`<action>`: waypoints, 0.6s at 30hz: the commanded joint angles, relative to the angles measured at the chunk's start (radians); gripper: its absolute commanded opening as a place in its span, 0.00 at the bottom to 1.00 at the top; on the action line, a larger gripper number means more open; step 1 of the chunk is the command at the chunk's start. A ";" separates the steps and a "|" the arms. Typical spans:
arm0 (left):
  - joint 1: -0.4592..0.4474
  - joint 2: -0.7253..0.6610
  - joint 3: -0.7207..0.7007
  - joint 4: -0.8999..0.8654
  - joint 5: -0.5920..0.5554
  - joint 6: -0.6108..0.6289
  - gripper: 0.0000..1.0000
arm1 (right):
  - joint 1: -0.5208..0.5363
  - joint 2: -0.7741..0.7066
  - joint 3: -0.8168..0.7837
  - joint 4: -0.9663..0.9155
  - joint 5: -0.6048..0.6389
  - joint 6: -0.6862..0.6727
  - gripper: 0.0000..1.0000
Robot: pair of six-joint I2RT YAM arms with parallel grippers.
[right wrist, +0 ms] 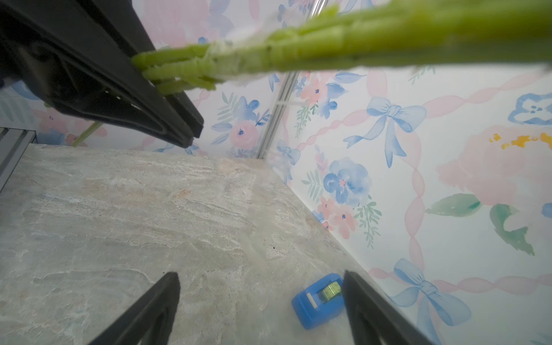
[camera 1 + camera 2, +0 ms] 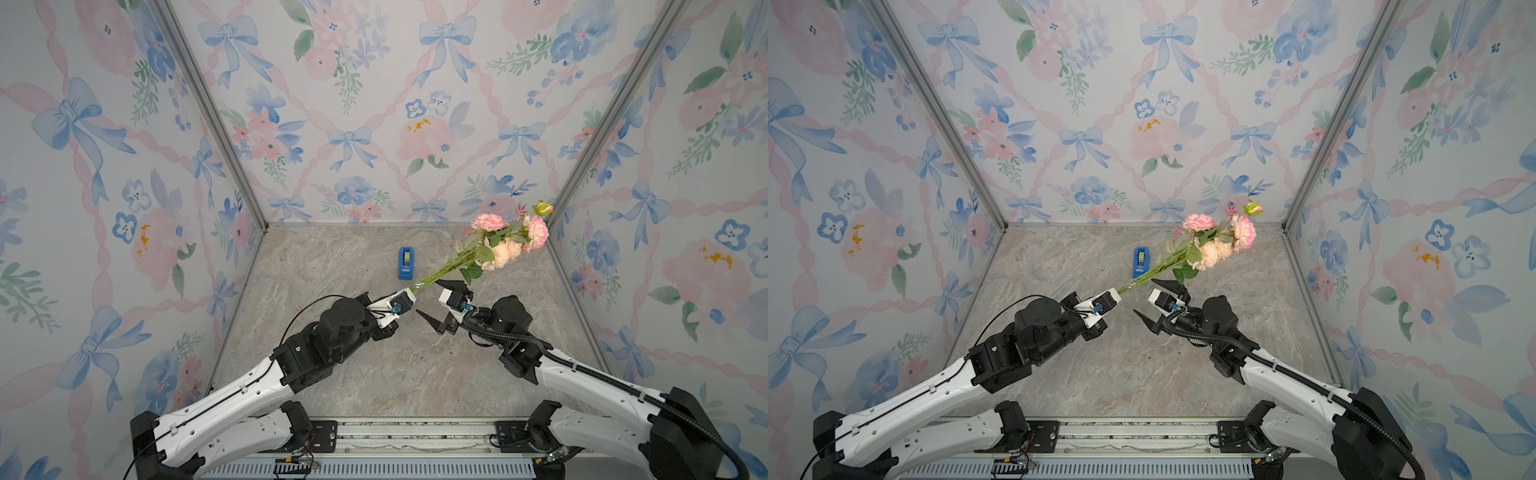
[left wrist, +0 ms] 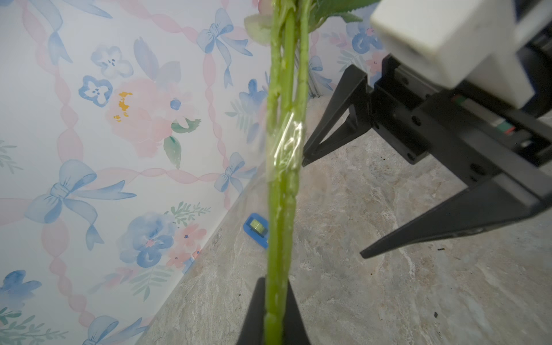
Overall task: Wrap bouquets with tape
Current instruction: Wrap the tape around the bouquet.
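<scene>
left gripper (image 2: 409, 293): clenched on the bare lower ends of the stems (image 3: 283, 209), holding the bunch clear of the table (image 2: 332, 299).
bouquet (image 2: 503, 245): in the air, slanting from the left jaws toward 2 o'clock in both top views; pink and peach blooms (image 2: 1212, 251) at the far end, near the back right corner.
tape band (image 3: 288, 143): clear, crinkled, already wound round the 3 stems a little above the left grip; looks to have a loose edge on 1 side, though hard to tell through the glare.
right gripper (image 2: 427, 296): released and empty, jaws spread wide, at 3 o'clock of the left gripper, just beside the stems and not touching them.
tape dispenser (image 2: 406, 262): blue, upright on the table at 12 o'clock of the left gripper, apart from both arms; yellow-green roll showing in its slot.
step in hand: probably pressing the wrap flat, or checking that it holds.
doing it well: line the right jaws square across the band, 1 either side of the stems, then close gently on the tape itself, not on bare stem.
support: firm left clamp needed, so the bunch does not twist or slide.
risk: tape sticking to a pad and peeling off on release; thin stems splaying out of the band.
</scene>
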 commanded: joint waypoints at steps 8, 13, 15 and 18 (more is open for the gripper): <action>-0.003 -0.015 0.036 0.023 -0.018 -0.016 0.00 | 0.023 0.044 0.055 0.138 -0.081 0.020 0.62; -0.004 -0.015 0.038 0.024 -0.025 -0.016 0.00 | 0.029 0.046 0.066 0.085 -0.079 -0.002 0.37; -0.004 -0.016 0.038 0.023 -0.028 -0.017 0.00 | 0.029 0.047 0.071 0.061 -0.056 -0.002 0.21; -0.003 -0.021 0.039 0.022 -0.031 -0.019 0.00 | 0.028 0.058 0.078 0.010 -0.003 0.002 0.00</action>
